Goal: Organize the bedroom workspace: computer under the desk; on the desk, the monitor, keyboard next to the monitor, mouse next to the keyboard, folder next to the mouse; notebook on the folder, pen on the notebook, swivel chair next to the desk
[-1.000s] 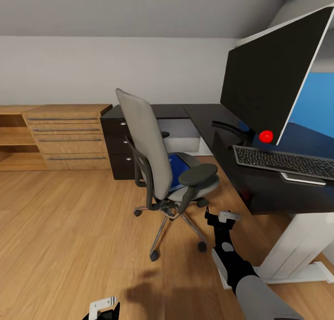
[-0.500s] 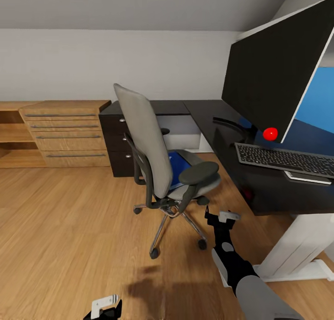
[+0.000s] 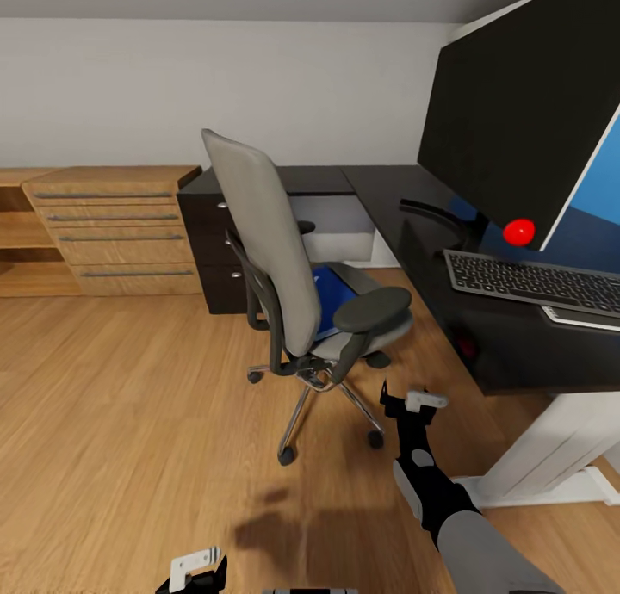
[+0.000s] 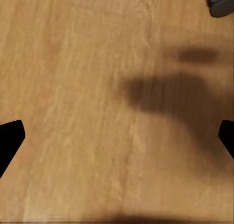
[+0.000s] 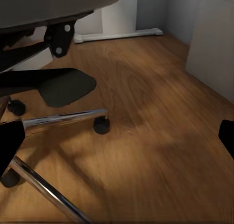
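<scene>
- Wooden flooring [image 3: 129,387] stretches to a white wall, with a light wooden drawer unit [image 3: 120,232] beside the desk [image 3: 430,258].
- The swivel chair [image 3: 293,275] stands just off the desk's inner corner, the blue folder [image 3: 331,297] flat on its seat, apparently awaiting transfer.
- The monitor [image 3: 525,120] and keyboard [image 3: 534,282] already sit together on the desk.
- The right hand [image 3: 413,402] hangs low near the chair's chrome base [image 5: 58,119], fingers spread, grasping nothing; probably poised for the approach.
- The left hand [image 3: 194,568] hangs over bare floor, released and empty.
</scene>
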Controlling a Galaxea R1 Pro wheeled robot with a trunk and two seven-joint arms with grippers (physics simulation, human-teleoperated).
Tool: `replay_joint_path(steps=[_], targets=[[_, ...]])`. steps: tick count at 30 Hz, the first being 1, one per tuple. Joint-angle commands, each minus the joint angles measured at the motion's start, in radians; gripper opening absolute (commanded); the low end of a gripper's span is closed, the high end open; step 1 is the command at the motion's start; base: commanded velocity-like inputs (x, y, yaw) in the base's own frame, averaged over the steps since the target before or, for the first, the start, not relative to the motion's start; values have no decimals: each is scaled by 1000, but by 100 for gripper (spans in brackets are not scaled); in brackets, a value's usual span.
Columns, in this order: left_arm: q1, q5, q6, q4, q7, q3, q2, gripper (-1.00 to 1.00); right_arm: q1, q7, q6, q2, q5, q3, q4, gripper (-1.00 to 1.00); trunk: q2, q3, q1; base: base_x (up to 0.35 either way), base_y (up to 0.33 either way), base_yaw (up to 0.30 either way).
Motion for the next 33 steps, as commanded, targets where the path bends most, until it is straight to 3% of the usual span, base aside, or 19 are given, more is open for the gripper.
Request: replay_joint_path(steps=[1,33], targets=[[0,10,-4,0,7,-6,1,100,-1,-1,-3,1,8,-5,1,100,-1,-5,0,0,0,0],[0,10,-4,2,7,-4,1,100,1,-5,-95,2,3,-12,-10,100,-1,-24,1,0,0,55]])
